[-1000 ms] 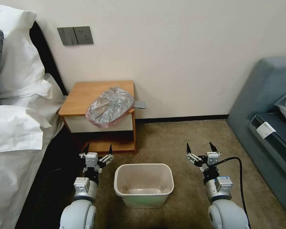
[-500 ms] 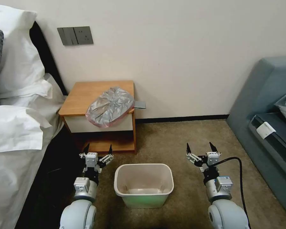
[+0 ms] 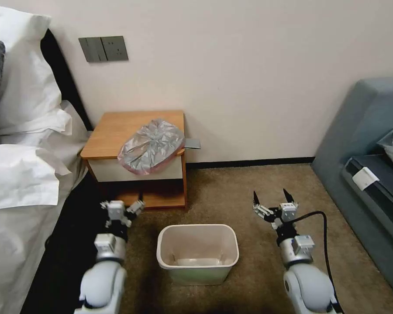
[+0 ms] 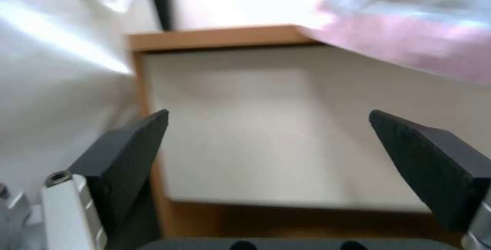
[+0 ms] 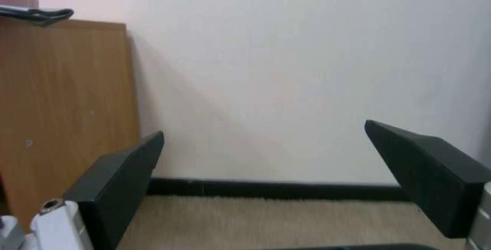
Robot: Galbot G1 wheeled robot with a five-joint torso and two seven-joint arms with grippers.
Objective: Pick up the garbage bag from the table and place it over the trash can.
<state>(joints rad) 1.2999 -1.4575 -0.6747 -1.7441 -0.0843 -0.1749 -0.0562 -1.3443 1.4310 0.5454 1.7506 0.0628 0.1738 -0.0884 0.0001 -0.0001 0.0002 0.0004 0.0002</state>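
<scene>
Garbage bag [image 3: 150, 146] drapes over the table's [image 3: 113, 128] front corner, at about one o'clock from the left gripper [image 3: 120, 208], fingers spread wide like the right gripper's [image 3: 270, 198].

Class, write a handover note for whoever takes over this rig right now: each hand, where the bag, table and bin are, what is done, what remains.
Left hand: open, empty, low in front of the table, facing its drawer.
Right hand: open, empty, over the carpet right of the bin.
Bag: crumpled on the table's front right corner, rim hanging over the edge.
Bin: on the floor between the arms, unlined.
Done: nothing yet.
Left: grasp the bag, fit it over the bin.
</scene>
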